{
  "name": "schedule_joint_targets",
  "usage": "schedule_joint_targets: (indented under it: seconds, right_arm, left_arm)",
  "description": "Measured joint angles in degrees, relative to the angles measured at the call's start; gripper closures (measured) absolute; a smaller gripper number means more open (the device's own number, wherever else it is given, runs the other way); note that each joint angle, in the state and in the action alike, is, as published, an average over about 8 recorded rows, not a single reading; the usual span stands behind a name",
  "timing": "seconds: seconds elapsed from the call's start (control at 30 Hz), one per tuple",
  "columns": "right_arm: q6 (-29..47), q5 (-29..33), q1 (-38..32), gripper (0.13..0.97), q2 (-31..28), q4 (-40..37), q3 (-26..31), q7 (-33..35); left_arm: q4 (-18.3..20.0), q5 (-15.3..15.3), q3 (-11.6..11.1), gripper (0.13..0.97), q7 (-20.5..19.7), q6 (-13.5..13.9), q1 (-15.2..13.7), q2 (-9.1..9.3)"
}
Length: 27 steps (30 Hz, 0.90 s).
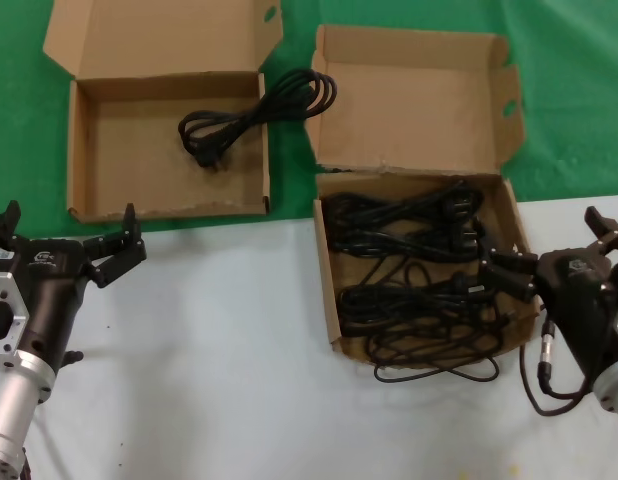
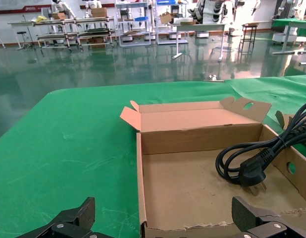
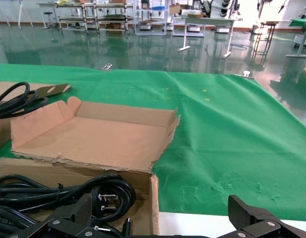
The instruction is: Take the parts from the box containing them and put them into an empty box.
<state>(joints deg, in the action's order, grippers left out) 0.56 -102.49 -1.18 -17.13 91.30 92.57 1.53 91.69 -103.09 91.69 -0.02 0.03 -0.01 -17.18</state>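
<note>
I see most of the power cords piled in the ragged-rimmed box on my right side, a tangle of black loops filling it, with one loop spilling over its near wall onto the white surface. One cord bundle lies apart from the rest: its plug end rests inside the neater box on my left, while its looped end hangs over that box's right wall onto the green cloth between the two boxes.

My right gripper sits at the right wall of the ragged box, level with the pile, its fingers spread wide; in the right wrist view they stand on either side of that wall's far corner, one over the cords and one outside the box. My left gripper hovers just in front of the neater box's near wall, also spread wide, holding nothing, with the arm angled up from the lower left.

Both lids lie folded back flat on the green cloth. The ragged box's near-left corner is torn.
</note>
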Motion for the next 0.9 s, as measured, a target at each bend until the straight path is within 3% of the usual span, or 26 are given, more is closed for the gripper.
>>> schedule_joint_targets:
  seconds: [0.9]
  right_arm:
    - [0.0, 0.0, 0.0, 0.129, 0.0, 0.0, 0.0, 0.0]
  left_arm:
    - [0.0, 0.0, 0.0, 0.132, 0.0, 0.0, 0.0, 0.0]
